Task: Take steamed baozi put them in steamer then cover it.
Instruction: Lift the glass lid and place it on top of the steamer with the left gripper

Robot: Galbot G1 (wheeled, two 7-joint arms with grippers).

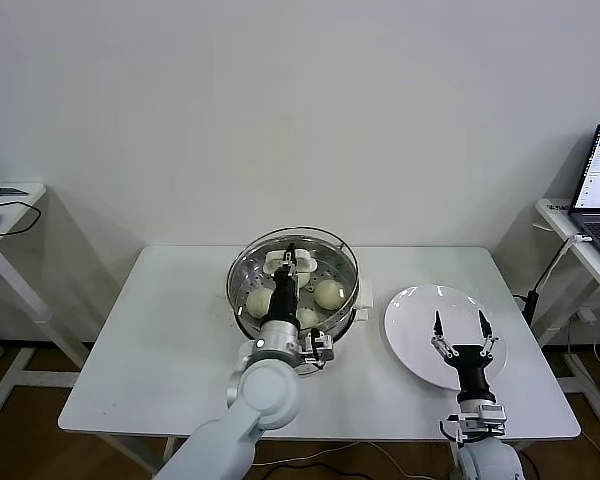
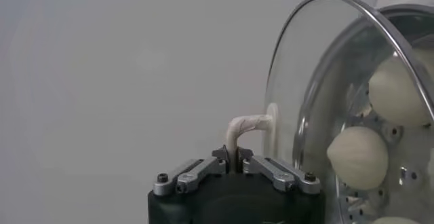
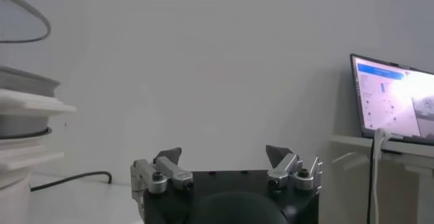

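Glass cover (image 1: 292, 268): gripped by its cream handle (image 2: 247, 127) in the closed jaws of the left gripper (image 1: 293, 262), held over the steamer, seemingly not yet seated.
Steamer (image 1: 242, 292): directly under those jaws, on the table (image 1: 160, 340).
Baozi (image 1: 329, 293): four show inside, beneath the lid.
Plate (image 1: 412, 310): bare, below the right gripper (image 1: 461, 325).
Right gripper: jaws spread, holding nothing.
Left to do: lower and release the cover.
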